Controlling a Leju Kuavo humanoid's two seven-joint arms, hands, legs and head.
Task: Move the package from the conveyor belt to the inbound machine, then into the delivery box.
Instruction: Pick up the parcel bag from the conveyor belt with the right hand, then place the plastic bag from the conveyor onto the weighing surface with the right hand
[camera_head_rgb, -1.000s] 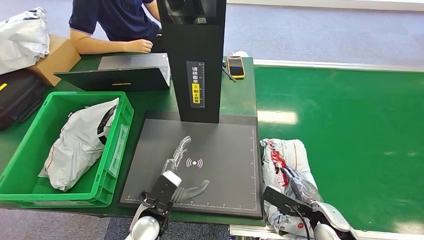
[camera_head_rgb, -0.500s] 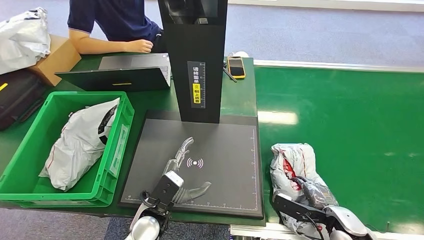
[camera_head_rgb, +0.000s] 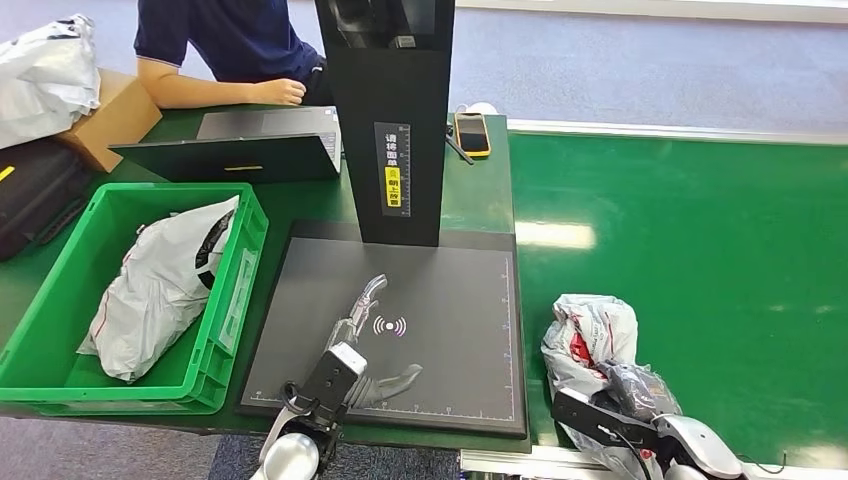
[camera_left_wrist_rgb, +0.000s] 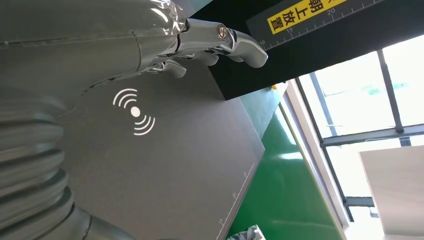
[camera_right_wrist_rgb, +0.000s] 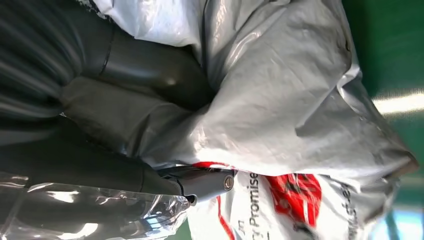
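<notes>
Head view and both wrist views, at the grasp of the package. The package (camera_head_rgb: 590, 335), a crumpled grey-white bag with red print, lies on the green conveyor belt (camera_head_rgb: 700, 240), just beside the right edge of the dark scanner plate (camera_head_rgb: 440, 290) of the inbound machine. The right hand (camera_head_rgb: 635, 392) lies over its near end; in the right wrist view the fingers (camera_right_wrist_rgb: 150, 107) are pressed into the film and bunch it, so the hand appears to grip the bag. The left hand (camera_head_rgb: 365, 345) hovers or rests over the plate near the white signal mark, fingers (camera_left_wrist_rgb: 235, 42) spread and holding nothing.

To do the step well, the grip should probably gather a thick fold of film, not a loose skin, and the bag should lift clear of the belt before it travels left, since the plate's raised edge could catch a dragged corner. The left hand takes up part of the plate; the free room lies on the plate's right side. Beyond the plate, the green crate (camera_head_rgb: 245, 260) already holds another bag (camera_head_rgb: 160, 285).
</notes>
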